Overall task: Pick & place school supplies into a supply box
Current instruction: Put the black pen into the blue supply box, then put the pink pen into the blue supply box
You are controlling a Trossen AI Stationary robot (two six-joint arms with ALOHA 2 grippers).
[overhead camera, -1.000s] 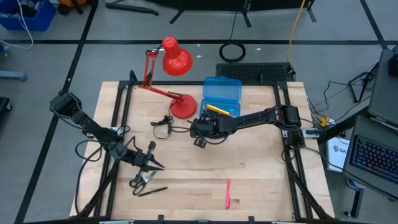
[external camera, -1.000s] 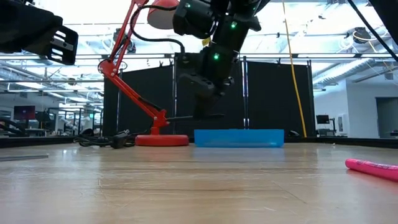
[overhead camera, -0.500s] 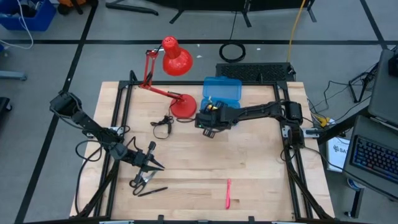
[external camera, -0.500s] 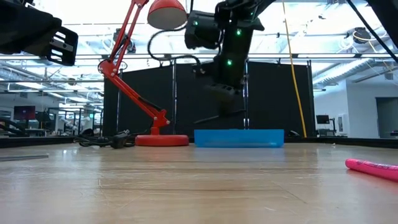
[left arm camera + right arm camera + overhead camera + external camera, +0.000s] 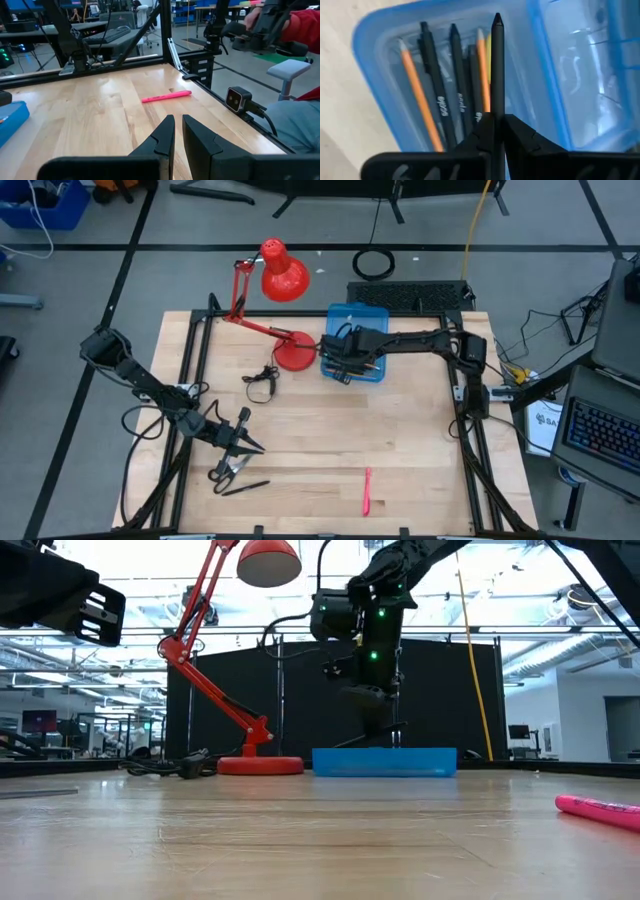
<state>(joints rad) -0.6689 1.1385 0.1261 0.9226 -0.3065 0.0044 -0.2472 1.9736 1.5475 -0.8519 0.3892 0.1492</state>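
Observation:
The blue supply box lies open at the table's far edge, beside the red lamp's base; inside it are orange pencils and black pens. My right gripper hangs over the box's near half, shut on a thin black pen. My left gripper waits level at the near left, fingers all but together and holding nothing. Small scissors and a black pen lie flat on the table just in front of it. A pink pen lies near the front edge. My right gripper pinches the black pen's shaft between its two fingers, which lie across the pen. They slant down from the table's right. The pen's pointed end sticks out from the fingertips, clear above the pens in the box.
The red desk lamp stands just left of the box, its round base close to my right gripper. A small black wire loop lies left of the base. The middle of the wooden table is bare.
My right gripper has carried the black pen toward the table's far edge and a little to the right, from over the bare wood in front of the lamp base to over the open box. The pen has stayed in the fingers.

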